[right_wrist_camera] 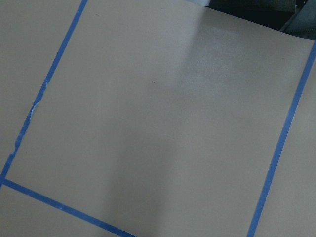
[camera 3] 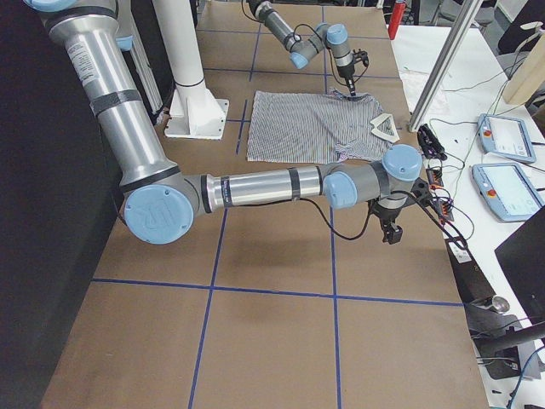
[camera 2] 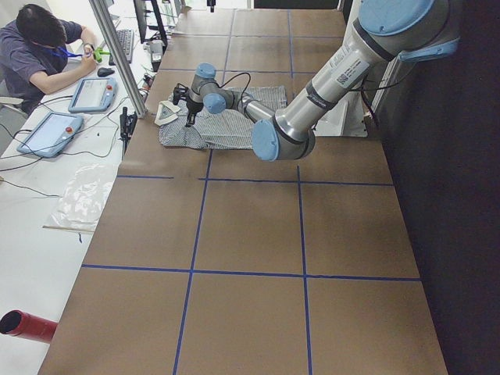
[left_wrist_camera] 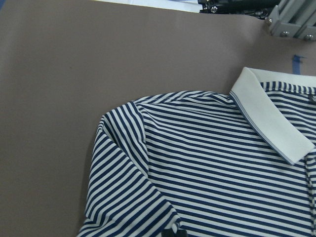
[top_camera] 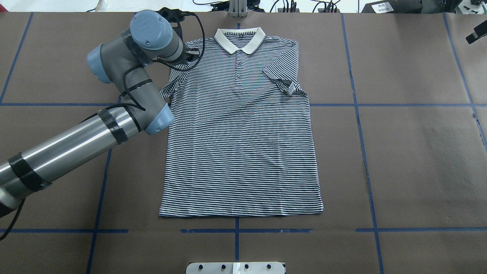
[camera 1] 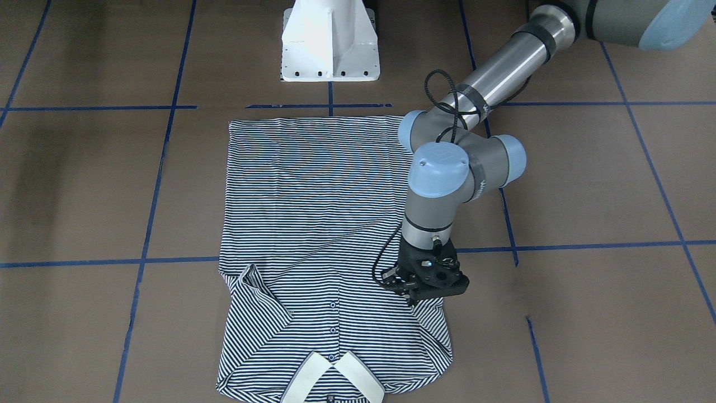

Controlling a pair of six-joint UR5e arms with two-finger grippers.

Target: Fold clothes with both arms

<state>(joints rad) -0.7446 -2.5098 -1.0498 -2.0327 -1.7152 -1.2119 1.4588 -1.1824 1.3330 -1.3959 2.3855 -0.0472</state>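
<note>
The striped polo shirt (top_camera: 243,152) lies flat on the brown table, buttons up, with its cream collar (top_camera: 239,38) at the far edge from the robot. One sleeve (top_camera: 285,82) is folded inward over the chest. My left gripper (camera 1: 414,301) points down at the other sleeve (left_wrist_camera: 128,197), beside the shoulder. Its fingers look closed on the sleeve's hem; only a dark tip shows at the bottom of the left wrist view. My right gripper (camera 3: 392,232) hangs over bare table well away from the shirt, and I cannot tell whether it is open or shut.
The white pedestal (camera 1: 330,45) stands by the shirt's hem. Blue tape lines (top_camera: 357,106) grid the table. A person (camera 2: 39,47) sits at a side bench with control tablets (camera 3: 511,136) beyond the collar end. A red cylinder (camera 2: 27,324) lies off the table.
</note>
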